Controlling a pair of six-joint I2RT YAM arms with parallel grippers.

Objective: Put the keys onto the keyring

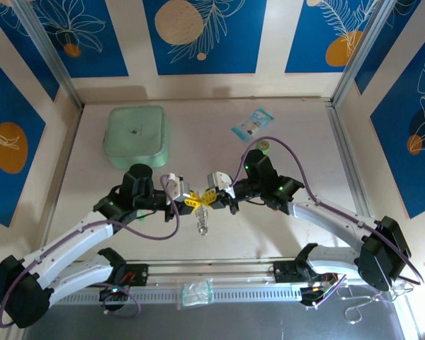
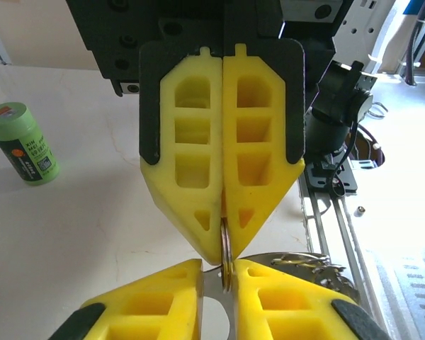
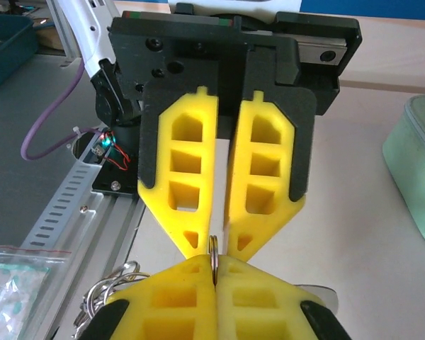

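Observation:
My two grippers meet tip to tip above the table's middle. The right gripper (image 1: pixel 211 200) (image 3: pixel 214 265) is shut on a thin silvery split ring (image 3: pixel 213 246) seen edge-on, part of the keyring. The left gripper (image 1: pixel 191 201) (image 2: pixel 216 273) faces it with its yellow fingers slightly parted. The ring (image 2: pixel 227 248) stands in that gap against one finger. A bunch of silvery loops and metal bits (image 1: pixel 202 224) (image 3: pixel 105 292) hangs below both grippers. The yellow-headed and green-headed keys are hidden.
A green cylinder (image 1: pixel 265 146) (image 2: pixel 25 145) stands behind the right arm. A mint-green box (image 1: pixel 136 131) sits at the back left, a small packet (image 1: pixel 253 125) at the back. A plastic bag (image 1: pixel 196 292) lies on the front rail. A wire loop (image 1: pixel 358 308) lies at the front right.

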